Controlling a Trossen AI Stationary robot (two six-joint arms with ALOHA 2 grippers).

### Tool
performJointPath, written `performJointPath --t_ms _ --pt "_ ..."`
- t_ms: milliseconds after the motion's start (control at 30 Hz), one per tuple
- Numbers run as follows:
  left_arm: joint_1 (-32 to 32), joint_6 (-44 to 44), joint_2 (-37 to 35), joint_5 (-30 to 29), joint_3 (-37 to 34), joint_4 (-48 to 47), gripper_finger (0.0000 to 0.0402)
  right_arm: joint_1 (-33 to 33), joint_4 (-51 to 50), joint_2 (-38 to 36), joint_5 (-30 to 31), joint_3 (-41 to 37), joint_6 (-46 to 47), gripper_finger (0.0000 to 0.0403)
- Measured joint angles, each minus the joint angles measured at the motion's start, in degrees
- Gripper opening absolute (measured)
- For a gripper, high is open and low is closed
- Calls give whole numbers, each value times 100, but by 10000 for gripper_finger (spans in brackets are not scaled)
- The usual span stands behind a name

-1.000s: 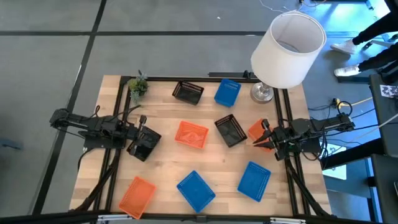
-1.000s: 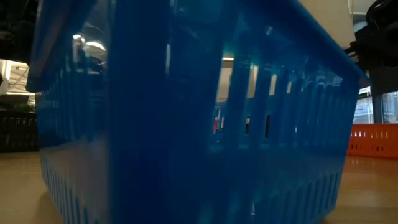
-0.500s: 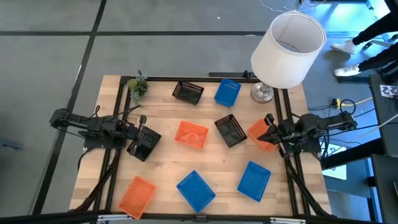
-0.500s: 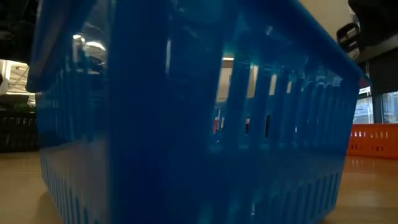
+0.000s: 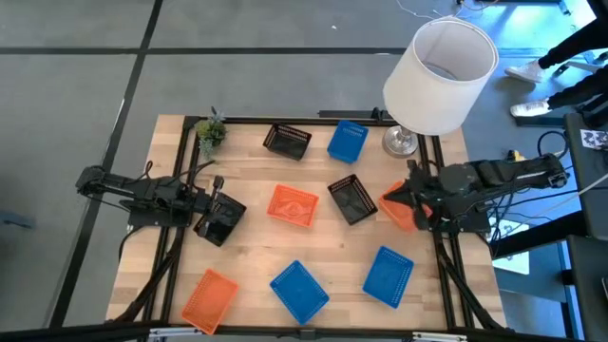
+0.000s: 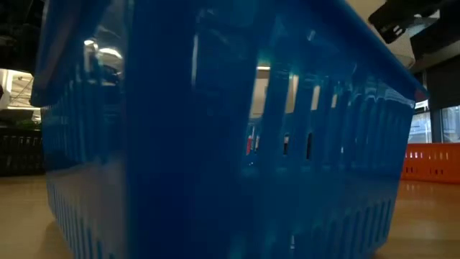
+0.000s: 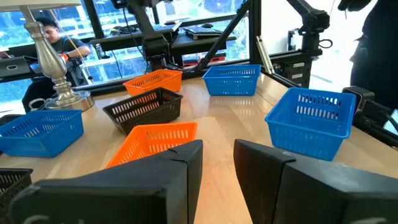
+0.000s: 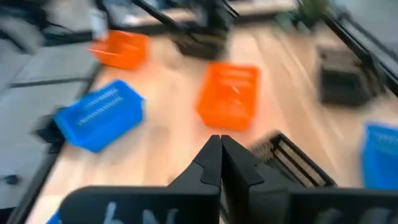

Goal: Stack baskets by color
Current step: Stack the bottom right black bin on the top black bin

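Dark and pressed tight together, the right gripper's [image 8: 220,151] two fingers meet with nothing between them, as its wrist view shows. In the high view this right gripper [image 5: 410,195] hangs over the right-hand orange basket [image 5: 396,206] near the table's right edge, just below the lamp base [image 5: 400,142]. Beside that basket, toward the middle, lies a black basket [image 5: 352,199], tilted, and further left the centre orange basket [image 5: 292,205]. Along the far edge sit another black basket [image 5: 287,141] and a blue basket [image 5: 348,141]. Toward the near edge are a third orange basket [image 5: 209,298] and two more blue baskets [image 5: 299,291] [image 5: 389,275].

At the table's left side, the left gripper [image 5: 220,217] rests over the third black basket [image 5: 217,226], beside the small green plant [image 5: 210,132]. Its wrist view shows the left gripper [image 7: 217,163] with its fingers spread apart and a clear gap between them; whether they touch the basket below cannot be told.

A big white lampshade [image 5: 441,76] overhangs the table's far right corner and hides part of it from above. The low view is almost filled by the wall of one blue basket [image 6: 215,137] standing close to the camera, blocking nearly all else; only a strip of an orange basket [image 6: 431,162] peeks past it at the right, and part of a black basket at the left. The left wrist view alone shows a person [image 7: 53,36] seated in the room beyond the table.
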Motion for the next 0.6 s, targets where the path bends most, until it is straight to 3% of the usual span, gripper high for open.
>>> performJointPath --t_ms 133,433,600 --pt "-1 0 0 2 -1 0 85 -266 -534 752 2 728 647 6" --pt "-1 0 -1 2 -1 0 85 -864 -1339 2194 -1050 1894 2053 28" --pt "-1 2 0 1 -1 0 85 -1140 -2139 2946 -1233 2275 2410 56"
